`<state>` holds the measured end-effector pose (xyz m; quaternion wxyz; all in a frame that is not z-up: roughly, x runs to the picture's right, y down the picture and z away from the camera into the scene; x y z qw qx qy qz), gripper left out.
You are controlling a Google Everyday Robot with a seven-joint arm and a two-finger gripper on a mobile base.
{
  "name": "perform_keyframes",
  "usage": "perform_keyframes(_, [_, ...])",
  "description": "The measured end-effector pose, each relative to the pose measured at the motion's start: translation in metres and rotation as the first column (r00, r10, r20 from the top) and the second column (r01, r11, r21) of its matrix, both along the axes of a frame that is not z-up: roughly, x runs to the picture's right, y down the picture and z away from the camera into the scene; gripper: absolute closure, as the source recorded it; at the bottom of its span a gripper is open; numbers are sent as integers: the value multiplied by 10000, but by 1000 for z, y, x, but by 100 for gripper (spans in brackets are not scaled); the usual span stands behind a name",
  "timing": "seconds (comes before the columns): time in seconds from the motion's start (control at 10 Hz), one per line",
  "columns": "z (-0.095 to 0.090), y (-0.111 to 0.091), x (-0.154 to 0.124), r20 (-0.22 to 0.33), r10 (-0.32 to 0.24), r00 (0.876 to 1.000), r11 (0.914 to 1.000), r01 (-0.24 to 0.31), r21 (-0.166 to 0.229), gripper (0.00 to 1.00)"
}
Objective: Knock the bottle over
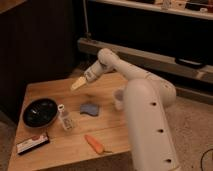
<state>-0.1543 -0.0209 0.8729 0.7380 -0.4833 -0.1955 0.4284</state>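
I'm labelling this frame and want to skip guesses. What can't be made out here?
Camera view, the only one:
- The hand over the table's far side, beyond the bottle: its height above the wood, with no second view.
- The cup: right side hidden by the arm.
- The bottle's label and the packet's print: too small to read.
- The table's near right corner: hidden by the same arm.

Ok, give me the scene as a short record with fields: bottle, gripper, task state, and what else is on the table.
bottle: upright, just right of the bowl
gripper: over the far part of the table, apart from the bottle
task state: bottle not yet knocked over
other items: blue cloth, carrot, cup, packet
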Motion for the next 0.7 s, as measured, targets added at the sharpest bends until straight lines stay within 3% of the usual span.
perform_keyframes(0.5, [-2,-1,0,20,6,10000,10000,-6,19,20])
perform_keyframes(0.6, [-3,-3,2,-74,36,10000,9997,-35,241,20])
perform_keyframes(0.7, [-10,-10,4,-451,-25,9990,9972,59,747,20])
